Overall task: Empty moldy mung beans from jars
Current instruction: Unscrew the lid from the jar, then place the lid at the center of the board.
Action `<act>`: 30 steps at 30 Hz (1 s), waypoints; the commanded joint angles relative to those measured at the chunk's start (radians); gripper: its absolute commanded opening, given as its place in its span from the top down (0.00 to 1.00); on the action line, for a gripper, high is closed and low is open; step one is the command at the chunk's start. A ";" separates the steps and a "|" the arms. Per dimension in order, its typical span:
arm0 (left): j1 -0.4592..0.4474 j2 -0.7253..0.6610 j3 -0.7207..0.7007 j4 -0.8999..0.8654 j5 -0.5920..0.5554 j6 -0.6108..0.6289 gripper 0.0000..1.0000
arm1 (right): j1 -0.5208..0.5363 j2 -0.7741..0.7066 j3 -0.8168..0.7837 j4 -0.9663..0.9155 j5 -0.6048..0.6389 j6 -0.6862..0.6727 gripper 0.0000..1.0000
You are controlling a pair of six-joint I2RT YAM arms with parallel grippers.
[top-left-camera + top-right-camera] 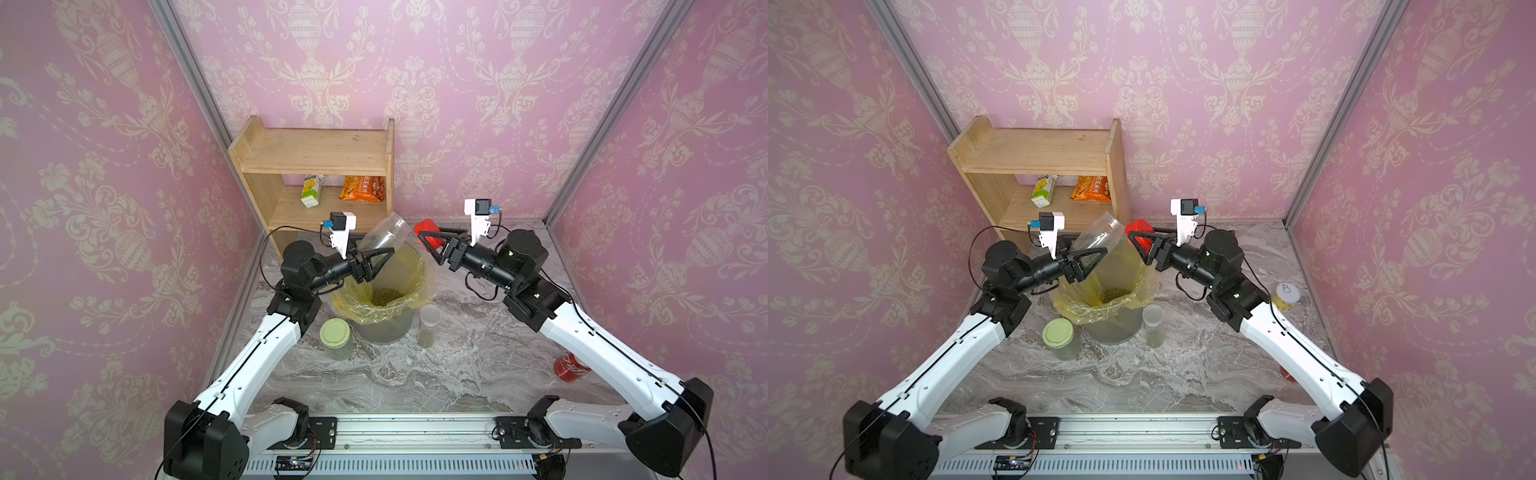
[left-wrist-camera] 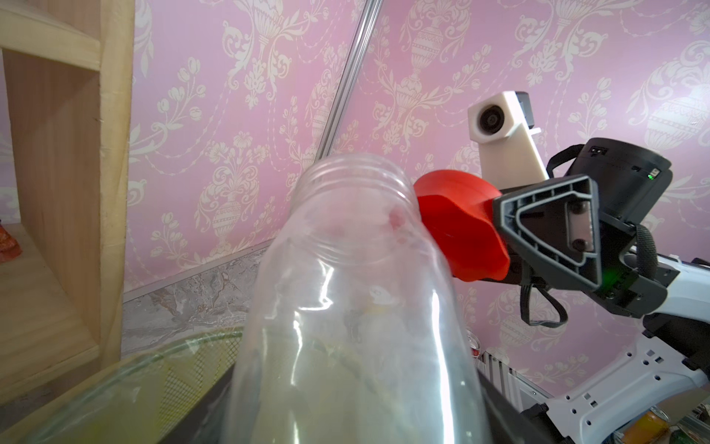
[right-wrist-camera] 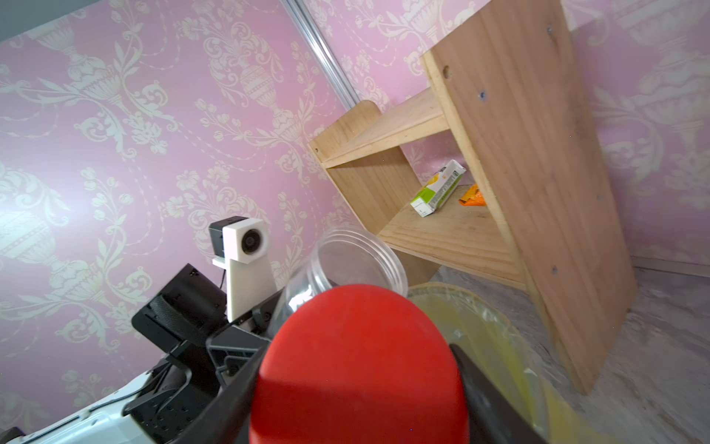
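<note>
- Pink wallpaper (image 1: 498, 83) with a cream pattern of urns and flowers covers the back and both side walls.
- Grey metal posts (image 1: 620, 104) run up the two rear corners where the walls meet.
- The work surface (image 1: 415, 374) is grey-and-white marble-patterned.
- A pale wooden shelf unit (image 1: 316, 153) stands in the back left corner against the wall, its top board bare.
- On its lower board a green-and-white carton (image 1: 311, 191) stands beside an orange snack bag (image 1: 362, 189).
- The light is soft and even, with faint shadows.
</note>
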 commanded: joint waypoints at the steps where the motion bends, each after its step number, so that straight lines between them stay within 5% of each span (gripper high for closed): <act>1: 0.006 -0.014 -0.009 -0.008 -0.024 0.041 0.57 | -0.046 -0.059 -0.037 -0.160 0.104 -0.054 0.37; 14: 0.009 -0.034 -0.023 -0.015 -0.045 0.060 0.57 | -0.185 -0.118 -0.343 -0.278 0.366 -0.007 0.39; 30: 0.008 -0.062 -0.016 -0.029 -0.051 0.037 0.56 | -0.336 0.220 -0.325 -0.400 0.479 0.013 0.38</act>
